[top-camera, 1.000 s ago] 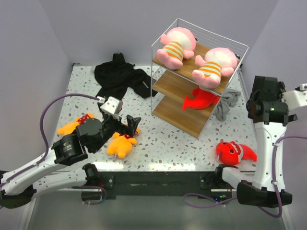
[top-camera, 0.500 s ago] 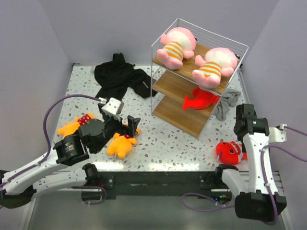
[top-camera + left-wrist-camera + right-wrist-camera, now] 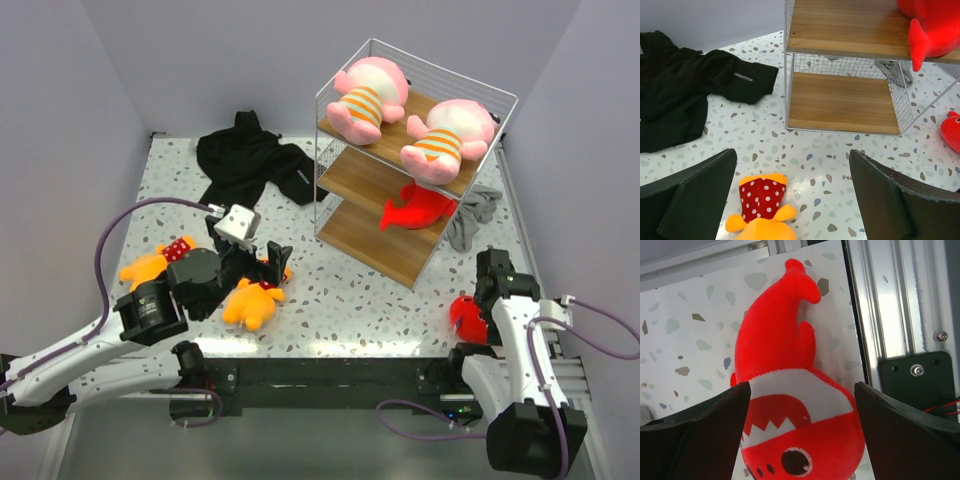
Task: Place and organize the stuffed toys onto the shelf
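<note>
Orange-yellow plush toy in a red polka-dot bib (image 3: pixel 762 202) lies left of the white wire-and-wood shelf (image 3: pixel 362 180), below your open left fingers (image 3: pixel 695 200); a shallow pinch may slip. Right of the shelf, open right fingers (image 3: pixel 900 440) straddle the red fish plush (image 3: pixel 790 390); nudging could push it off the tabletop (image 3: pixel 680 315).

The red fish toy (image 3: pixel 775 350) is fuzzy plush; the shelf boards (image 3: pixel 842 102) are matt wood.

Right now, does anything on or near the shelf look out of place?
Yes. The red fish on the middle board of the shelf lies at its edge, one fin hanging over. A grey cloth lies crumpled beside the shelf.
</note>
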